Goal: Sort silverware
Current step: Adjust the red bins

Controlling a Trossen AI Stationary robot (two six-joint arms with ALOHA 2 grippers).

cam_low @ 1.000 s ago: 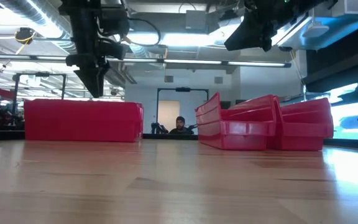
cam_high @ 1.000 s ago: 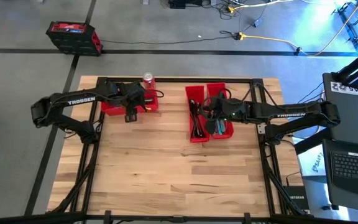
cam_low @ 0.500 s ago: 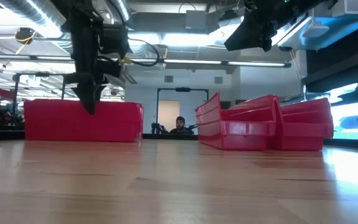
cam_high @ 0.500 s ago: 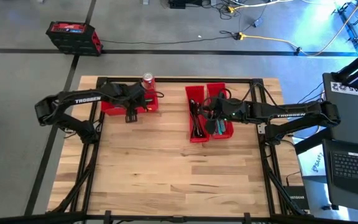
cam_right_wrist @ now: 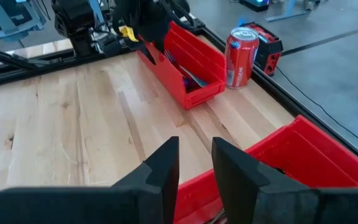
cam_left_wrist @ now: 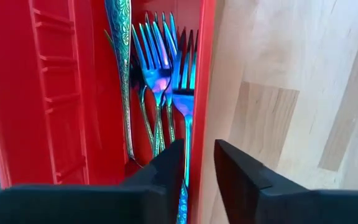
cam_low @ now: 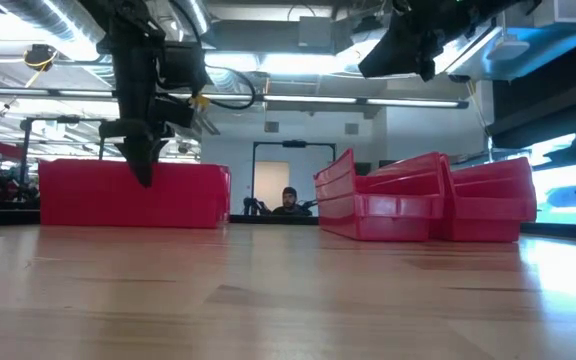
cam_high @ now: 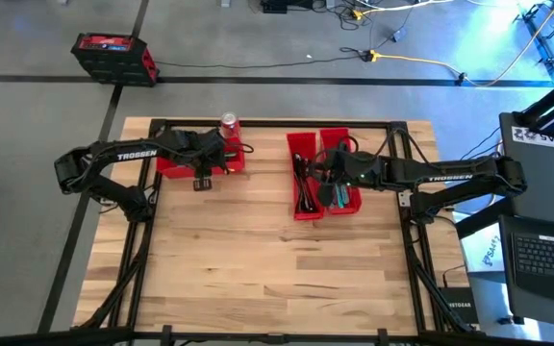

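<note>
Left claw [cam_left_wrist: 199, 168] hovering, fingers slightly parted, empty, over forks [cam_left_wrist: 166, 68] lying in red bin [cam_left_wrist: 55, 93]. Forks judged stiff, light, slick; pinching mid-handle. Right claw [cam_right_wrist: 194, 163] waiting, parted.

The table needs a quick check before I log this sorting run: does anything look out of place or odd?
A red soda can stands at the table's far edge beside the left red bin. It is not silverware. The forks lie neatly inside that bin, and nothing looks spilled.

Robotics lab or workshop, grey concrete floor [cam_high: 258, 38], loose floor cables [cam_high: 392, 43], exposed ceiling ducts [cam_low: 28, 25], laptop [cam_high: 546, 255]
</note>
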